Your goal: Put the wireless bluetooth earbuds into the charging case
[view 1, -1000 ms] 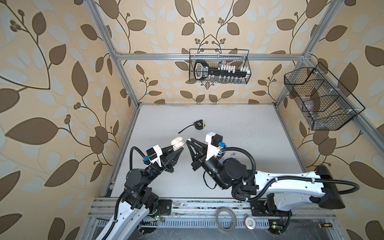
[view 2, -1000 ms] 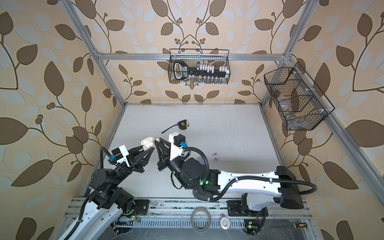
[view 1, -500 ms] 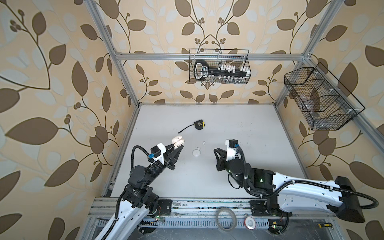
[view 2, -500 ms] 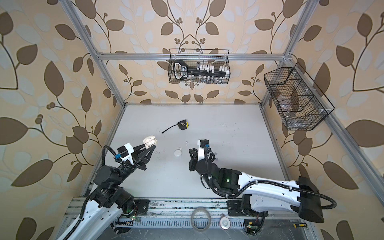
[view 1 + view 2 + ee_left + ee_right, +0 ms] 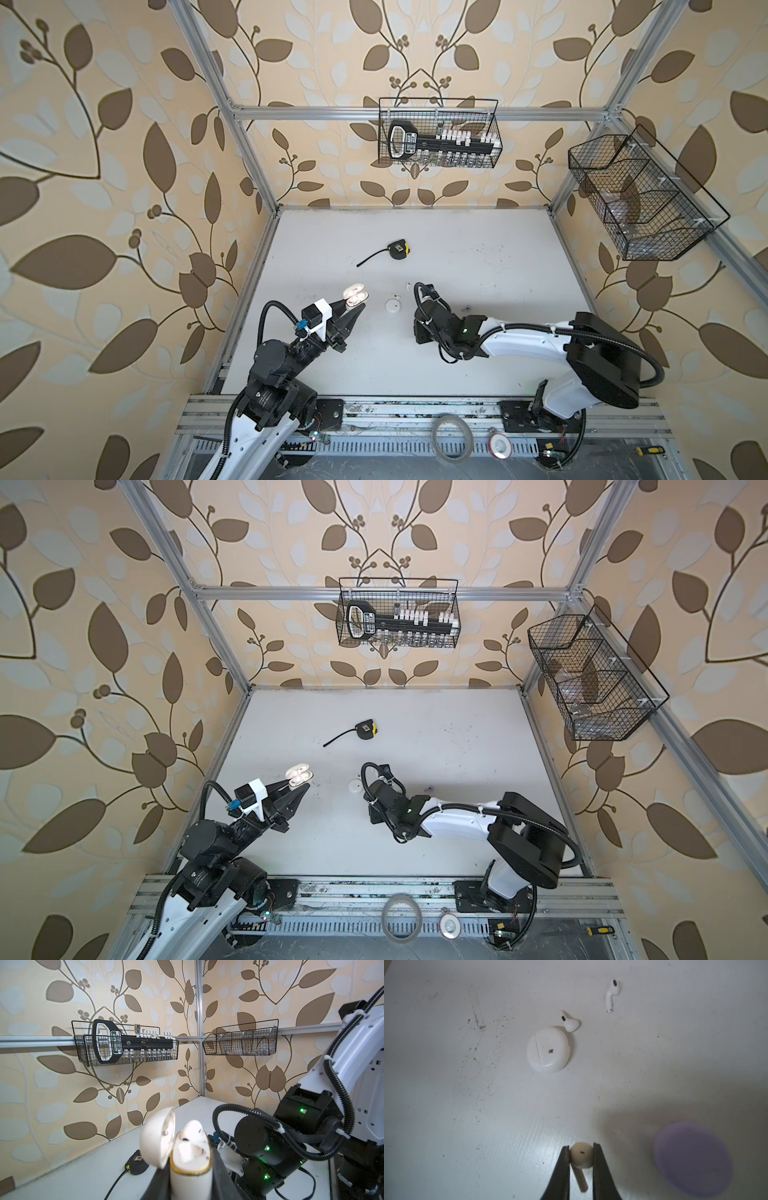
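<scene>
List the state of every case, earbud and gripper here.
left gripper, shut on cream case.
cream case, lid open.
seated earbud, standing in cream case.
right gripper, shut on cream earbud.
white case, closed, on table.
white earbuds, loose on table.
lavender case, blurred, looks closed.
tape measure, lying on table.

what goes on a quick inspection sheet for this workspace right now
surface: white table, scuffed, speckled
job's things: open cream case with one bud in it; cream earbud gripped; closed white case, two white buds nearby; lavender case
clutter: tape measure
grippers: left gripper jaws shut on open cream case; right gripper jaws shut on cream earbud
cables: black conduit on both arms
surroundings: two wire baskets, leaf wallpaper
</scene>
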`<state>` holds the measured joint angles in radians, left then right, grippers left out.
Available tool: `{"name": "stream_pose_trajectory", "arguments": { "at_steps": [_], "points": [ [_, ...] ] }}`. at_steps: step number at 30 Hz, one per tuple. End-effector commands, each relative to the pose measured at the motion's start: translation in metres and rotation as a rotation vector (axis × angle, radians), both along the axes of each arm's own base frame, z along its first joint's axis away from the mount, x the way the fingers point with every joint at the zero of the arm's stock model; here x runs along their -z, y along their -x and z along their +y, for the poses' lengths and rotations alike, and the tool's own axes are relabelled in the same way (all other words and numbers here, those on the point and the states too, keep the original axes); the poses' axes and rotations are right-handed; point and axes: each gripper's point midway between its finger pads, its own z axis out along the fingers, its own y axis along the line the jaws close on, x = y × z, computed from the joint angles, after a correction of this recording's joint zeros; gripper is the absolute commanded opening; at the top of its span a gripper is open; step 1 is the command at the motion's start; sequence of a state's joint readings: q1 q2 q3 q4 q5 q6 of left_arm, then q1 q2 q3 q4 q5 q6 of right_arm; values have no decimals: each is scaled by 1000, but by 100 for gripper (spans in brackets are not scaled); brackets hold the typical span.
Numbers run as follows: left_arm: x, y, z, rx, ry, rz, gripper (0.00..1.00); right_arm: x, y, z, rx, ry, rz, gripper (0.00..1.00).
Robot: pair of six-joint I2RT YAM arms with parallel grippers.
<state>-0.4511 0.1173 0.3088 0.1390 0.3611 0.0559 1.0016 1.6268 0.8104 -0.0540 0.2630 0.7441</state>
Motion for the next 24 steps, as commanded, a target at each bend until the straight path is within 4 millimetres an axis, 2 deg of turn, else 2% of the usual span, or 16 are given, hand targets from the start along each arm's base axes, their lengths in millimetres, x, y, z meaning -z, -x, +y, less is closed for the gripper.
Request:
{"name": "stream_pose_trajectory", "arguments": {
  "at_steps": [1,4,9,11,14,18,24],
  "points": [
    [-16,6,5,-17,-1,-67,0,12,0,16,-23,-31,65,0],
    [-16,6,4,-13,-2,-67,0,27,1,16,-31,-3,92,0],
    [-16,5,4,-17,-5,-65,0,28,1,11,-49,59,96,1],
    [-16,5,4,-19,-5,-66,0,28,3,8,-59,87,101,7],
    [-18,7,4,-16,-2,-70,0,23,4,3,-73,127,100,23],
    [-18,7,4,-14,-4,-70,0,11,5,-5,-114,209,95,40],
    [-19,8,5,-14,-4,-70,0,-13,6,-7,-239,343,134,49]
  ]
}}
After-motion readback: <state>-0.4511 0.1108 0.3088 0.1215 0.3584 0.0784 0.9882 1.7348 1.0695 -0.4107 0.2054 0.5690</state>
